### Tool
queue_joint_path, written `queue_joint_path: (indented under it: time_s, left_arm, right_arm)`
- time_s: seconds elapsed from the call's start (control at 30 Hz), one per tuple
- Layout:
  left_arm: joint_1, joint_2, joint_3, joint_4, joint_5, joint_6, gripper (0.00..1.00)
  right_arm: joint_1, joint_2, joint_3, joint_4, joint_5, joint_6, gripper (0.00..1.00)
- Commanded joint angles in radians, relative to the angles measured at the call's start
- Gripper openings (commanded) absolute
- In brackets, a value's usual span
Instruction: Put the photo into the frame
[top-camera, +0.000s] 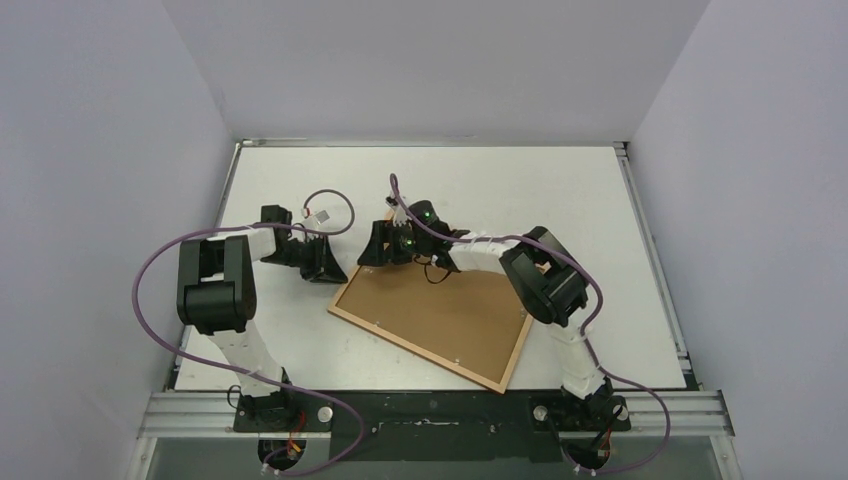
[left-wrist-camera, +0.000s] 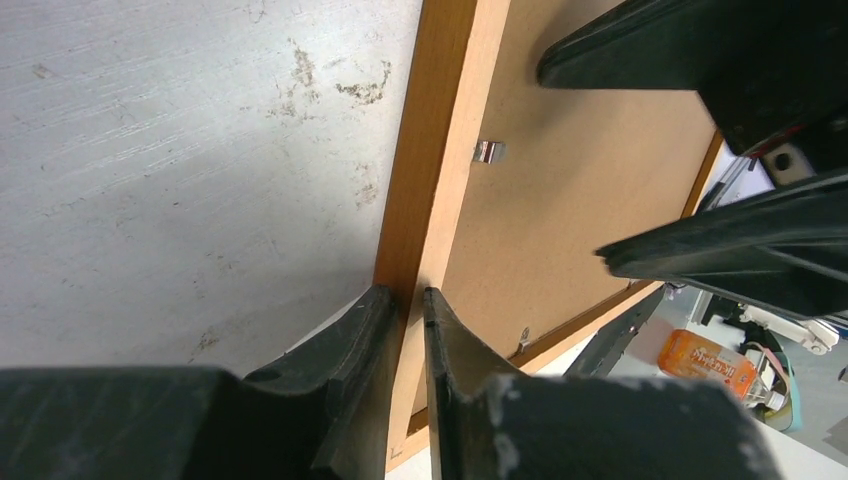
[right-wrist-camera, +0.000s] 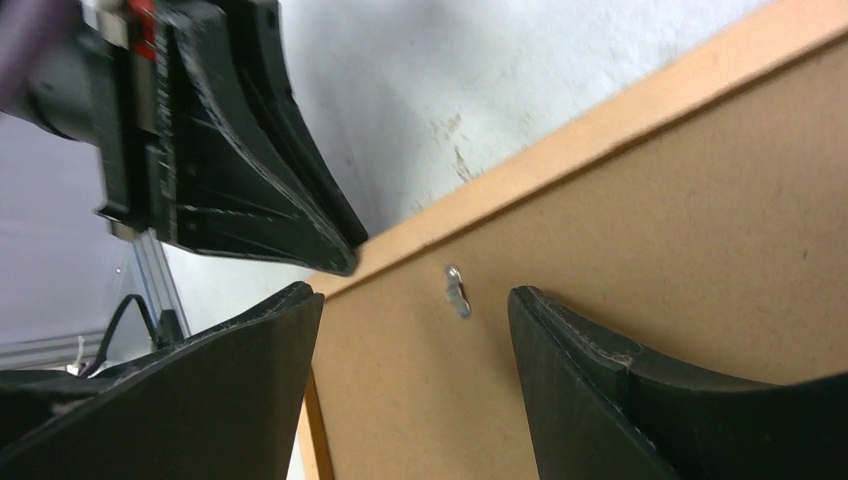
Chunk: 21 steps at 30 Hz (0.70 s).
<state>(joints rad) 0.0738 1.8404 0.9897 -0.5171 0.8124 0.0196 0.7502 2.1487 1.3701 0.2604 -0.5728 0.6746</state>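
- Left claw: nearly closed, pinching the frame by its wooden rim at a corner.
- Frame: face down (brown backing up), skewed on the table between both arms.
- Right claw: wide open, empty, straddling a metal clip on the backing.

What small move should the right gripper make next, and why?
Probably lower and nudge the metal tab sideways off the backing board. The right gripper hangs open astride that tab, the board sits in the frame, and the left gripper pinches the wooden border, seemingly steadying it.
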Motion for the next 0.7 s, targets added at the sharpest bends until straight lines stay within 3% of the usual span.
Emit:
queue_joint_path:
  time_s: [0.0,0.37,0.67]
  left_arm:
    - [-0.002,0.01,-0.008,0.039,0.003,-0.01,0.15]
    - [-0.002,0.009,-0.012,0.042,0.005,-0.014,0.13]
    - [-0.003,0.013,-0.013,0.035,0.002,-0.009,0.13]
  right_arm:
    - [0.032,-0.055,-0.064,0.091,0.042,0.019,0.69]
    - [0.111,-0.067,-0.114,0.15,0.129,0.071,0.67]
    - [0.061,-0.072,-0.064,0.129,0.131,0.044,0.67]
